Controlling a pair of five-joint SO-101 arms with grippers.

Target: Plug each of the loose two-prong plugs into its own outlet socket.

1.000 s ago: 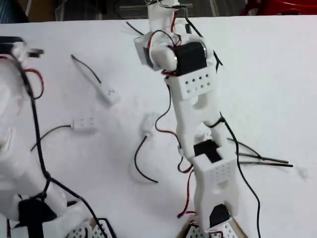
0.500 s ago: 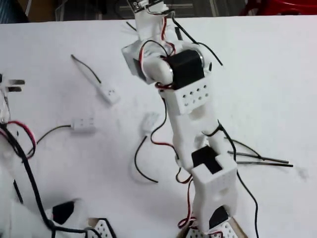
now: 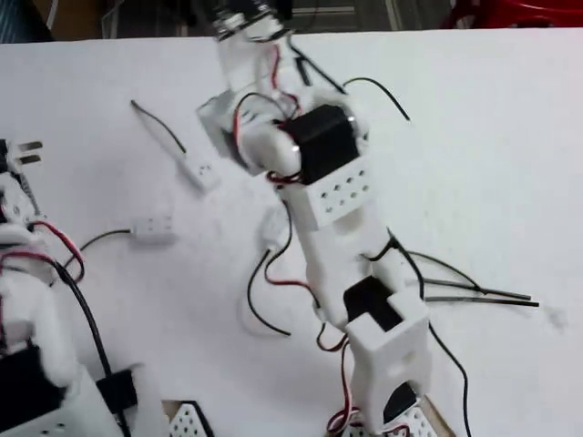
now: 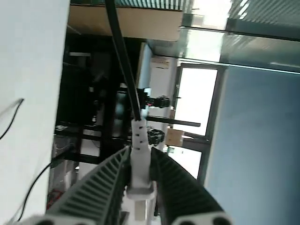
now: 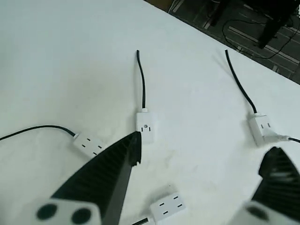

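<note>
because the left gripper point(image 4: 139, 153) holds the white two-prong plug with black cable point(image 3: 25, 151) clamped between narrow jaws, raised above the left edge of the white table point(image 3: 510, 137), its prongs could meet one of the small white socket blocks point(image 5: 89, 144) crooked and shove it away. the right gripper point(image 5: 206, 150), jaws spread wide and empty, hovers over the far middle, where its white arm point(image 3: 337, 228) might sweep a black lead point(image 5: 141, 79). count: one held plug, two arms, seemingly four socket blocks.

left gripper point(image 4: 139, 157) with plug point(image 3: 25, 150) drawn back toward near-left edge; right arm point(image 3: 314, 159) swung leftward.
</note>
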